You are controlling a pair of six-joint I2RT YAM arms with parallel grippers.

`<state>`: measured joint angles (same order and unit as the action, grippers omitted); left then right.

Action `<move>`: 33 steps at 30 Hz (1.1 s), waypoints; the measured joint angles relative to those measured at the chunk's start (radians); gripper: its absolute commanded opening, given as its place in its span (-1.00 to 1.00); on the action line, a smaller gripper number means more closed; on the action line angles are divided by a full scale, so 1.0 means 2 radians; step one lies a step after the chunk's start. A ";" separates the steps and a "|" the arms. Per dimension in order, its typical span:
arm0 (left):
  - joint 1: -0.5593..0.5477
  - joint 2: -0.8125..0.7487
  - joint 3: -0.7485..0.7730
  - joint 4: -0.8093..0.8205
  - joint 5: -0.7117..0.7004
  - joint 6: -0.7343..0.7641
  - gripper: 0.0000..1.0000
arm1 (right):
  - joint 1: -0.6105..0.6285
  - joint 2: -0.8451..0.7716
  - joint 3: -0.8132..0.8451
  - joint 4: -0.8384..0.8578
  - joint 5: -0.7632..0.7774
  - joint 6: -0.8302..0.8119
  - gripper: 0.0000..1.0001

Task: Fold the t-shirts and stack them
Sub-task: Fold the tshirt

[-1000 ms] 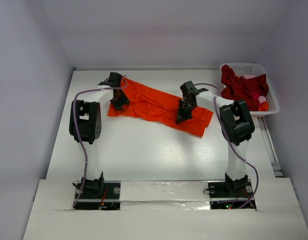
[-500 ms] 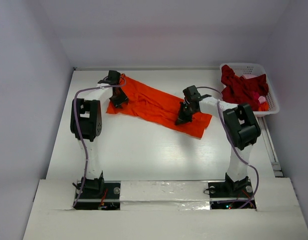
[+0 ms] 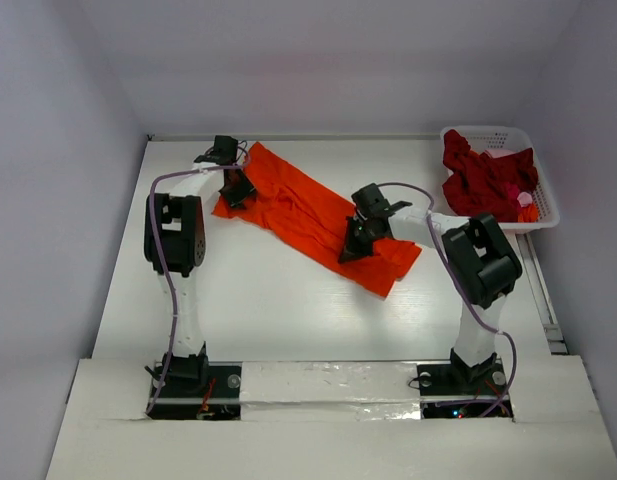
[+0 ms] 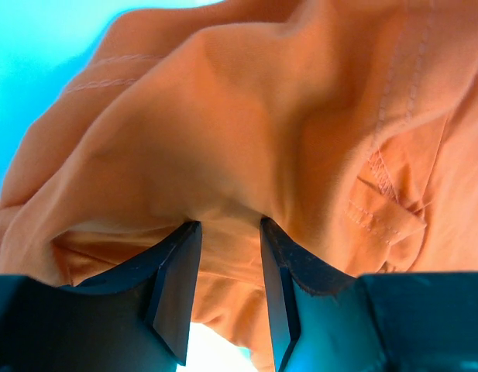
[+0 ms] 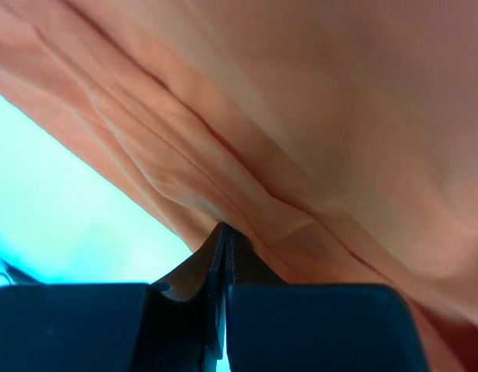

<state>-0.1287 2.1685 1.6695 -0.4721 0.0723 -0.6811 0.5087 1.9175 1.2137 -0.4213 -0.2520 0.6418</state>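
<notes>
white desk (image 3: 288, 320): nothing folded or stacked yet | bright orange soft cloth t-shirt (image 3: 298, 205): rumpled, lying diagonally mid-desk, stitched hems, gripped at the right end only | dark red t-shirt (image 3: 483, 175): crumpled in white lattice basket (image 3: 544, 212), far right | left pincer (image 4: 229, 232): part open, resting on bunched orange cloth | right pincer (image 5: 223, 232): pressed together on an orange fold

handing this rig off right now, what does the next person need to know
Grips: left pincer is part open on a bunch of the orange t-shirt at its far-left end; right pincer is pinched shut on a fold near its near-right end.
Things: the orange t-shirt lies stretched diagonally on the table, wrinkled and unfolded; the dark red t-shirt is heaped in the white basket, far right.
Done: nothing folded or stacked.
Left: fold the orange one, fetch and fold the red one, stack them.
</notes>
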 measured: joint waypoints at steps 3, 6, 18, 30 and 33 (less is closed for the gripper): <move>0.000 0.009 0.012 0.004 0.006 0.000 -0.33 | 0.014 -0.006 -0.013 0.011 -0.005 0.007 -1.00; 0.001 0.019 0.028 0.005 0.010 0.002 -0.33 | 0.027 -0.012 -0.025 0.023 -0.009 0.015 -1.00; 0.001 0.062 0.090 0.011 0.042 0.009 -0.31 | 0.080 -0.021 -0.048 0.052 -0.017 0.047 -1.00; 0.004 0.080 0.095 0.049 0.123 0.015 -0.30 | 0.130 -0.021 -0.051 0.064 -0.016 0.072 -1.00; 0.003 0.087 0.101 0.056 0.148 0.017 -0.30 | 0.142 -0.021 -0.051 0.064 -0.015 0.075 -1.00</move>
<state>-0.1223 2.3428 1.8717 -0.3595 0.3676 -0.6468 0.7921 1.8751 1.1118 -0.2932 -0.2821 0.7921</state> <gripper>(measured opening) 0.346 0.009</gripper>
